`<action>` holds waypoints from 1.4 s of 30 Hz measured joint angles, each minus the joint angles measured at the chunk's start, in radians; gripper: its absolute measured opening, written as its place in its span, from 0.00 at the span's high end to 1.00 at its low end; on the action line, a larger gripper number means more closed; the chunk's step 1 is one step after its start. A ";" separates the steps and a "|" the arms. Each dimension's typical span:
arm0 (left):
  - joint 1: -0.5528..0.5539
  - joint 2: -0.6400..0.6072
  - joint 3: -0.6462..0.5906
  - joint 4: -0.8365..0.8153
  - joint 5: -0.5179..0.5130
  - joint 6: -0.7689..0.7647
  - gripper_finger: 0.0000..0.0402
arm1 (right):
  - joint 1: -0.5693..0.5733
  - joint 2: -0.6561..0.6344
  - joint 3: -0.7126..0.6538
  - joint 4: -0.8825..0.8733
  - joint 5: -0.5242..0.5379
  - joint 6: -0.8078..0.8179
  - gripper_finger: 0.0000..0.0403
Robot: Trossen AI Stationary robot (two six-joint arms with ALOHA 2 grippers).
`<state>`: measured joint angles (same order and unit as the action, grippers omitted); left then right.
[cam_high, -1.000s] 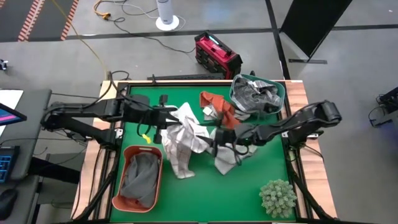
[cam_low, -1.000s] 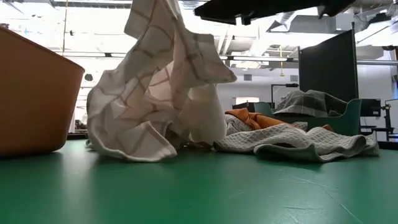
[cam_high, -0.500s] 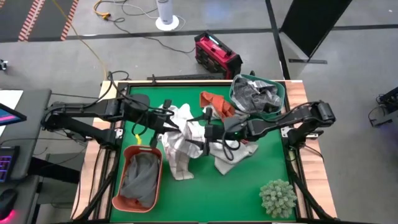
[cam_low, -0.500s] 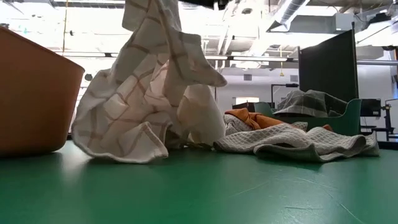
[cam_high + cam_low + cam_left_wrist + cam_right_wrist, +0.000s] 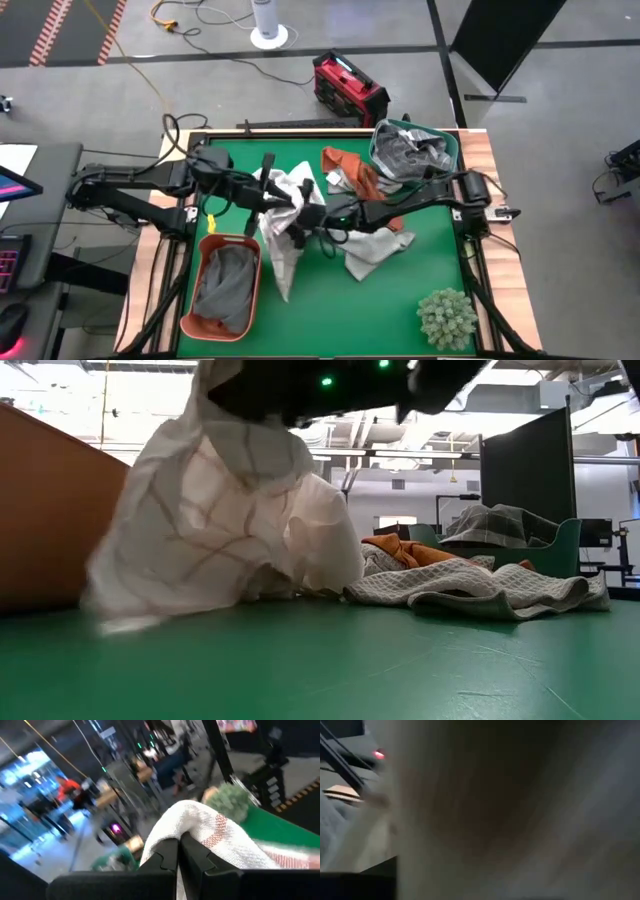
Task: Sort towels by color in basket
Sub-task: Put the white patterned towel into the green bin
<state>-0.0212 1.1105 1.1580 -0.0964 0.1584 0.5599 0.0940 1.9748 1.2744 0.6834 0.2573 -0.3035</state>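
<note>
A white towel with thin checks [image 5: 282, 245] [image 5: 210, 530] hangs between both arms at the table's middle left. My left gripper [image 5: 272, 195] [image 5: 178, 840] is shut on its top. My right gripper [image 5: 302, 222] has reached across from the right and is pushed into the same towel; cloth fills the right wrist view. A white towel [image 5: 372, 250] lies crumpled on the table, and a rust-orange one [image 5: 350, 170] lies behind it. A plain grey towel [image 5: 225, 285] lies in the orange basket, and grey checked towels [image 5: 412, 152] lie in the green basket. My left gripper pinches a rounded fold of the checked towel [image 5: 192, 817] between its two fingers, coming level from the table's left. The cloth bulges past the fingertips [image 5: 167, 852]. The towel hangs below the hold, and its lower end [image 5: 120, 615] reaches down to the table by the orange basket.
The orange basket [image 5: 200, 255] [image 5: 50, 510] stands at the near left and the green basket [image 5: 452, 150] at the far right corner. A spiky green plant ball [image 5: 447, 318] sits at the near right. Bare green table [image 5: 330, 310] lies near the front edge.
My right gripper has swept toward the table's left, away from the white towel and into the checked towel. The hanging checked towel has swung and slid left toward the orange basket, and its lower part has drawn narrower. My left gripper has kept its hold and risen slightly.
</note>
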 joint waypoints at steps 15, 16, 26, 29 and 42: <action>0.001 -0.048 0.000 0.083 -0.151 -0.025 0.99 | 0.041 0.004 0.067 -0.137 -0.021 -0.060 0.90; 0.000 -0.048 0.000 0.077 -0.193 -0.050 0.99 | 0.044 -0.006 0.067 -0.163 -0.021 -0.069 0.93; 0.001 -0.099 0.001 -0.167 -0.427 -0.265 0.66 | 0.107 -0.181 0.067 -0.499 0.081 -0.038 0.93; 0.001 -0.105 0.001 -0.288 -0.428 -0.339 0.54 | 0.138 -0.247 0.067 -0.604 0.170 -0.038 0.93; 0.000 -0.003 0.000 -0.514 -0.407 -0.563 0.45 | 0.208 -0.572 0.067 -0.881 0.660 -0.083 0.93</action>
<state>-0.0216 1.1079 1.1584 -0.6101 -0.2484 -0.0030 0.3016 1.4026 1.3411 -0.1979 0.9169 -0.3865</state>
